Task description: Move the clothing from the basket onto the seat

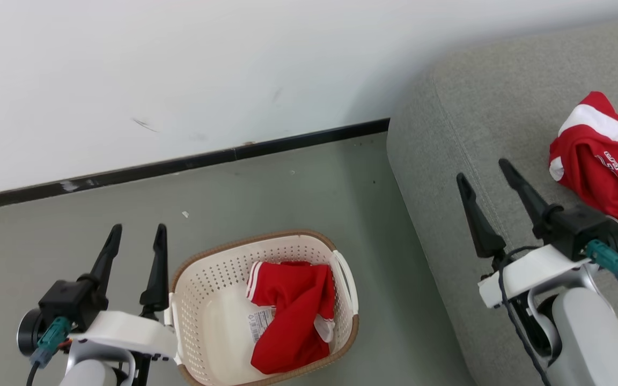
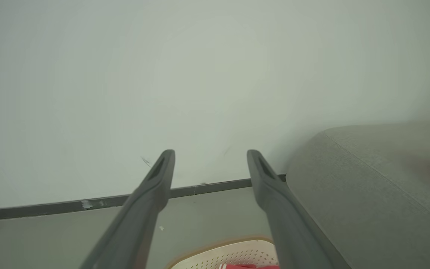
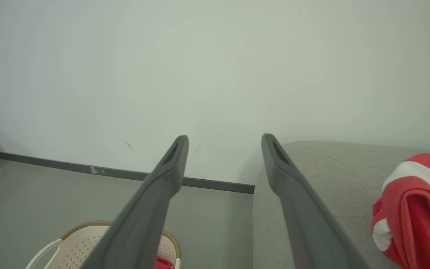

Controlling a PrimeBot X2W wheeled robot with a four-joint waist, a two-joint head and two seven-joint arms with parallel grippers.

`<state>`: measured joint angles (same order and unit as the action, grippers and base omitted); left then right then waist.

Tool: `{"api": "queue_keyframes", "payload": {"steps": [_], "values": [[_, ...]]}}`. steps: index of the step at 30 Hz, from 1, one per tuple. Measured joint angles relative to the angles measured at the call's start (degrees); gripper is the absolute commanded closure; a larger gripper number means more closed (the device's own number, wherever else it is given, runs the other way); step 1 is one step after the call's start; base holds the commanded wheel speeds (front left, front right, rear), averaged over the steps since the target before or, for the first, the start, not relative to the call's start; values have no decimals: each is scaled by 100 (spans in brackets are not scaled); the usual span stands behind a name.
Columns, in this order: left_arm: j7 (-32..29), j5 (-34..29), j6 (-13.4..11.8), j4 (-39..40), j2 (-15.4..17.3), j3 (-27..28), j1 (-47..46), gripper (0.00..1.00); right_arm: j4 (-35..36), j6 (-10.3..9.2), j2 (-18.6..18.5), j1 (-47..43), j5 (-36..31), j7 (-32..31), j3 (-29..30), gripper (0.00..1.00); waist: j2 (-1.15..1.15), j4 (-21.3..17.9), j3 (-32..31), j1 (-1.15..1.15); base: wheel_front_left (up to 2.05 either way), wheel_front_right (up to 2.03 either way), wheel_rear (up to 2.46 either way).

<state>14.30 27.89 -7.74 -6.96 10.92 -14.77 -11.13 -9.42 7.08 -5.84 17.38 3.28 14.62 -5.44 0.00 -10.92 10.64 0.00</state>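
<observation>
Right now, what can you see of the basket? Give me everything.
The basket is cream perforated plastic, rounded-rectangular, with a brown woven-look rim and white side handles. It stands upright on the grey floor, beside the seat but apart from it. One red garment lies inside, against a paper label.

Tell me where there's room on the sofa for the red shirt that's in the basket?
The seat is bare from its rounded left edge across to the red garment lying at its right; the open right gripper hovers over that patch. The right side is crowded. In the basket, the left half is bare beside the other red garment.
</observation>
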Motion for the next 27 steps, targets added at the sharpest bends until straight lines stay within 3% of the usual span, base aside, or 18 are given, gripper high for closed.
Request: {"api": "queue_keyframes", "payload": {"steps": [13, 27], "values": [[16, 8, -197, 77, -145, 497, 717, 0, 151, 0, 180, -876, -257, 0, 167, 0, 0, 312, -530, 0, 0, 0, 0], [16, -330, -225, 123, -137, 593, 1205, 0, 365, 0, 294, -1610, -303, 0, 328, 0, 0, 530, -956, 0, 0, 0, 0]]}}
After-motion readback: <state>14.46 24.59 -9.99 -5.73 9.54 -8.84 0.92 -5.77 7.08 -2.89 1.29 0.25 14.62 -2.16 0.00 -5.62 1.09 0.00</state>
